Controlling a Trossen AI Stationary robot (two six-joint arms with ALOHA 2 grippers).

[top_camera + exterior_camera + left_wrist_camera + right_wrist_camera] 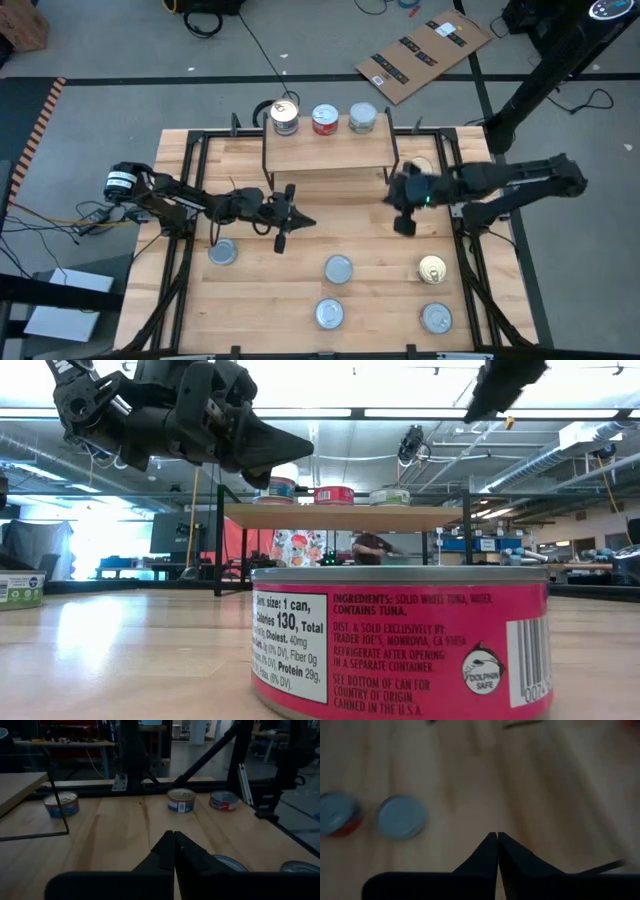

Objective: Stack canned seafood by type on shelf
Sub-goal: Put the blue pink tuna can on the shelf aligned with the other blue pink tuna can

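The shelf (325, 155) stands at the table's far middle on thin black legs. Three tins of canned seafood (325, 119) rest on its far edge, and in the low view they show in a row (333, 494). More tins sit flat on the table: silver ones (338, 268) in the near half and a gold-topped one (432, 268) at the right. My left gripper (300, 222) hovers shut, left of centre, above the table (174, 837). My right gripper (398, 200) hangs shut, tilted down, near the shelf's right end (497, 836). Neither holds anything.
A pink-labelled tuna tin (400, 645) stands right in front of the low camera. Black frame rails (190, 200) run along the table's left and right sides. Bare wood (380, 235) lies between the two grippers and the near tins.
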